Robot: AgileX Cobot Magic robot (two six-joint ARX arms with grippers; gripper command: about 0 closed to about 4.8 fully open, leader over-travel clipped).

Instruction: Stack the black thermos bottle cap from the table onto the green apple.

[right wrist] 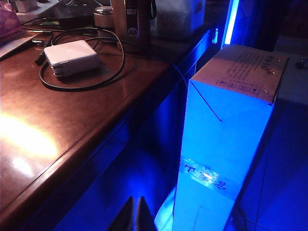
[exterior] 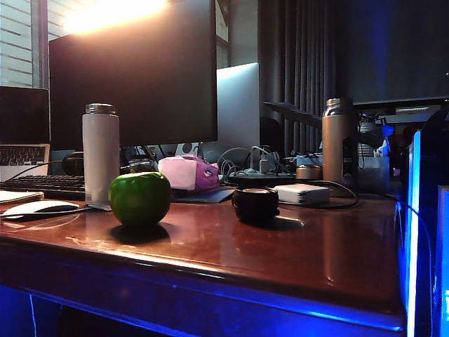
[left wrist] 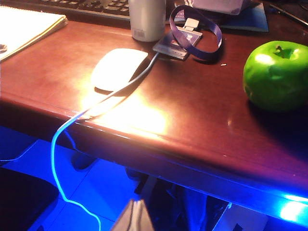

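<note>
1. The task is standing at its first step: the black thermos bottle cap (exterior: 255,202) is sitting upright on the worktop (exterior: 210,242), apart from the green apple (exterior: 139,199), and nothing is resting on the apple.
2. The left gripper (left wrist: 134,216) is hanging just out past the worktop's front edge, with the apple away from it on the surface. Only the tip is showing, but the gripper is closed.
3. The right gripper (right wrist: 135,214) is closed and empty, held higher than the worktop, beside its end, next to a cardboard box (right wrist: 231,125). The cap is not appearing in its wrist view.
4. Judged next move: one gripper needs opening, centring over the cap, and lowering before closing.
5. Placement is likely calling for care: the apple is round and glossy with a dimpled top, so the cap may slide.
6. Obstacles around the cap: a white power adapter (right wrist: 71,57) with looped cable lies just beyond it; a white mouse (left wrist: 118,67) and a white bottle (exterior: 101,151) are flanking the apple.
</note>
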